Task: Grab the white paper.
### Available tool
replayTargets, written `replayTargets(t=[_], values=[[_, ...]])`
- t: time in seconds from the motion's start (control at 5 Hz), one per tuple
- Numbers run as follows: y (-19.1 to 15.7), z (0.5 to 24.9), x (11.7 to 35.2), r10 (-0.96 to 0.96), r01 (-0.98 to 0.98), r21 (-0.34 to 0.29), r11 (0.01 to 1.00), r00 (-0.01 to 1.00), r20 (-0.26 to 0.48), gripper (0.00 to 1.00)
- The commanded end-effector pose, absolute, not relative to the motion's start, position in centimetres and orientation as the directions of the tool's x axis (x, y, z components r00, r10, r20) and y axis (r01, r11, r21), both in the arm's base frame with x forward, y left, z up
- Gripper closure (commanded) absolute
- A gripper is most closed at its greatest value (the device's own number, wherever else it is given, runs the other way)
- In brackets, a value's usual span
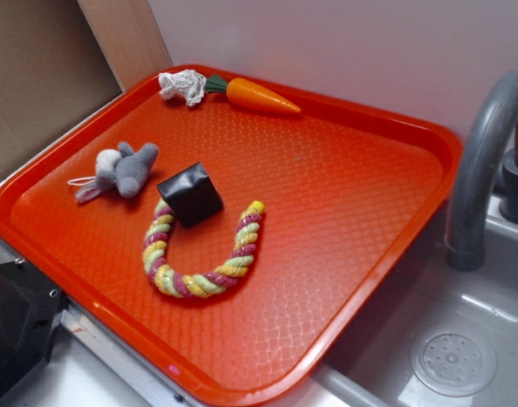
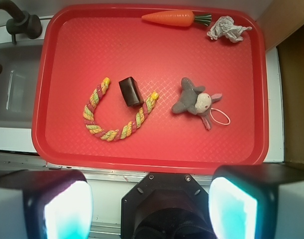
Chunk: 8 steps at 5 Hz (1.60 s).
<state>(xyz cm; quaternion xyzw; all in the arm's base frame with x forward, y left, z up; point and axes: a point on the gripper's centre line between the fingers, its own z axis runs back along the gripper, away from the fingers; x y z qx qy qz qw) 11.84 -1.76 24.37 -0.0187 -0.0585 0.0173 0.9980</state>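
Observation:
The white paper (image 1: 183, 86) (image 2: 227, 29) is a small crumpled wad lying at the far corner of the red tray (image 1: 394, 127) (image 2: 67, 30), just off the green top of the toy carrot (image 1: 260, 96) (image 2: 170, 18). In the wrist view my gripper (image 2: 151, 209) hangs high over the tray's near edge, open, its two pale pads (image 2: 67, 211) wide apart with nothing between them. The paper is far from the fingers, at the opposite side of the tray. The exterior view does not show the gripper.
On the tray also lie a grey-and-white plush mouse (image 1: 120, 171) (image 2: 195, 100), a black block (image 1: 190, 194) (image 2: 130, 91) and a U-shaped coloured rope toy (image 1: 199, 254) (image 2: 117, 117). A grey sink (image 1: 445, 356) with a faucet (image 1: 487, 170) adjoins the tray. A wall stands behind it.

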Motion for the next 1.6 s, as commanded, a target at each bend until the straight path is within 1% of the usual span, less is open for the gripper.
replayTargets(t=[0.0,0.2,0.4,0.6,0.8,1.0,1.2,1.4], values=[[-1.8,24.4,11.8,0.037,-0.032,-0.039,0.999,0.993,0.116,0.0],[0.3,22.6,14.1,0.29,-0.274,-0.128,0.953,0.948,0.131,0.0],[2.5,20.6,16.0,0.524,-0.498,-0.195,0.845,0.844,0.113,0.0],[5.7,18.0,18.3,0.722,-0.689,-0.244,0.682,0.687,0.078,0.0],[9.3,14.6,22.1,0.87,-0.813,-0.314,0.49,0.48,0.112,0.0],[11.3,12.2,24.7,0.959,-0.896,-0.344,0.28,0.245,0.144,0.0],[11.8,9.8,27.4,0.979,-0.903,-0.383,0.198,0.161,0.126,0.0],[12.1,8.6,29.5,0.985,-0.903,-0.4,0.157,0.114,0.13,0.0]])
